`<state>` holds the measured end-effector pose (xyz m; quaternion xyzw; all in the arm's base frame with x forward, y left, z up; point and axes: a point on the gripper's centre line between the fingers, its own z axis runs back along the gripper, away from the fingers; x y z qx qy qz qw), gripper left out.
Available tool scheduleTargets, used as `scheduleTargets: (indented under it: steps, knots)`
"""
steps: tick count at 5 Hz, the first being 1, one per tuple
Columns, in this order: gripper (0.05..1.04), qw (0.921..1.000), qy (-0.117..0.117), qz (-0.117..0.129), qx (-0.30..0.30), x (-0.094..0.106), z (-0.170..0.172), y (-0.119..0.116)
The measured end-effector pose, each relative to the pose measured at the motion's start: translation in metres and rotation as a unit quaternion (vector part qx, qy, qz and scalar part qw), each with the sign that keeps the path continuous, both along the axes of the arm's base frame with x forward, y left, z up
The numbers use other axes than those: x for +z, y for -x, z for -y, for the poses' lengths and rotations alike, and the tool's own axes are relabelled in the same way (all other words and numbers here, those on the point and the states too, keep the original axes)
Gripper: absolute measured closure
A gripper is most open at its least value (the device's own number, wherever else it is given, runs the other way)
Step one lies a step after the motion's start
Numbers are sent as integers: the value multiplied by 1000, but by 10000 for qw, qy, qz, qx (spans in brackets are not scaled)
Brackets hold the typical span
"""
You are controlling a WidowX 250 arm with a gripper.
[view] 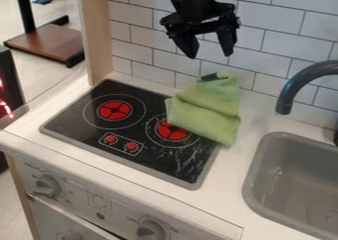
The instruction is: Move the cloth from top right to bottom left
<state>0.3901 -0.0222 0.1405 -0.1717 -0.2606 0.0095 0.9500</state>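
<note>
White counter point(231, 180) | green cloth point(208, 108) creased, peaked, dark-tipped, partly over black stovetop point(155, 98) | tool point(208, 55) above, fingers spread

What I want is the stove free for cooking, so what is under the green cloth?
The stove and white counter run beneath the green cloth, which also overlaps the right burner. Anything else there is covered and can't be seen.
</note>
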Motion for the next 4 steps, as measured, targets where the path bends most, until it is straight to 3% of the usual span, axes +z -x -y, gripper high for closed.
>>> scheduleTargets:
  steps: [1,2,4]
  knots:
    - [84,9998,9,-183,21,-12,1,2]
    - [84,9970,-129,-695,329,-45,-3,2]
    - [84,9907,-353,-1034,811,-93,-18,-11]
